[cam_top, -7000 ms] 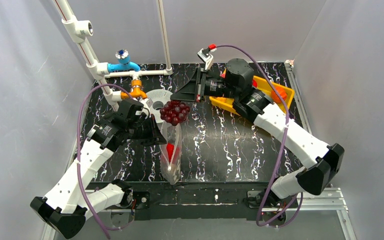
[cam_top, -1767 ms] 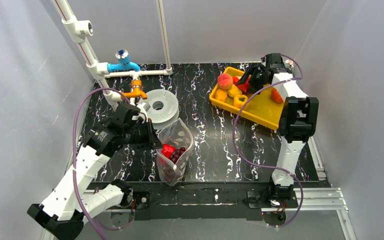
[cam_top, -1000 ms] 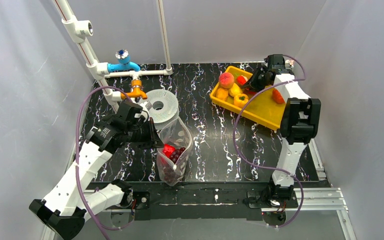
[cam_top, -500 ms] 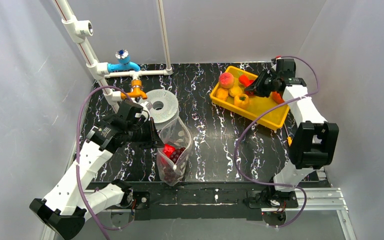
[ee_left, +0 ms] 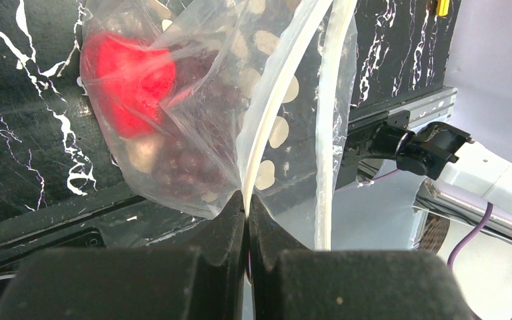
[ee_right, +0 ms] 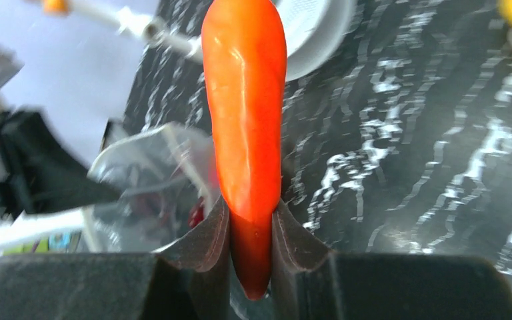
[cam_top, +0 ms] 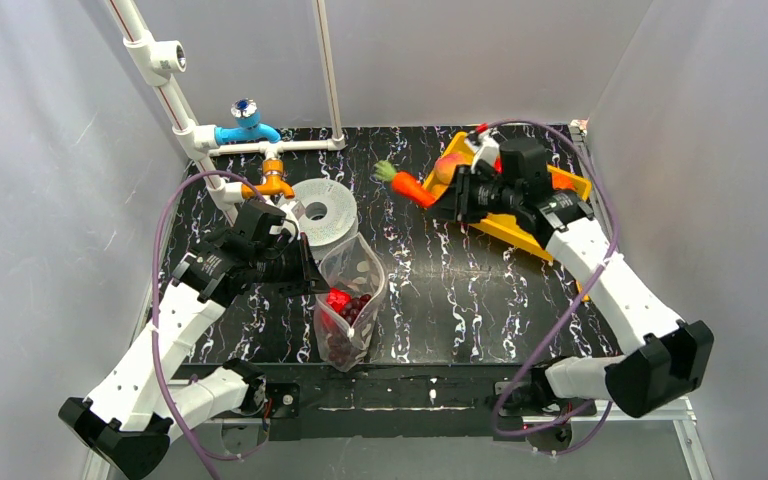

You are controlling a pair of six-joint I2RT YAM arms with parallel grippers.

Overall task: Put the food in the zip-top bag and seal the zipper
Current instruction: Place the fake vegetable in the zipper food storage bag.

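Observation:
The clear dotted zip-top bag (cam_top: 352, 290) stands near the table's front with its mouth open upward. Inside lie a red pepper (cam_top: 337, 300) and dark grapes (cam_top: 342, 345). My left gripper (cam_top: 307, 281) is shut on the bag's left mouth edge; the left wrist view has the pale zipper (ee_left: 267, 133) pinched between the closed left gripper (ee_left: 247, 197), with the pepper (ee_left: 130, 80) behind the plastic. My right gripper (cam_top: 448, 196) is shut on an orange carrot (cam_top: 413, 188), held above the table right of the bag. In the right wrist view the carrot (ee_right: 245, 100) sticks out of the right gripper (ee_right: 249, 212).
A yellow tray (cam_top: 507, 228) with more food, a peach (cam_top: 451, 166) among it, sits at the back right, mostly hidden by the right arm. A grey spool (cam_top: 320, 212) lies just behind the bag. White pipes with blue and orange fittings (cam_top: 248, 131) stand at the back left.
My right arm has swung left from the yellow tray out over the table, carrying the carrot. The left gripper and the bag have stayed put.

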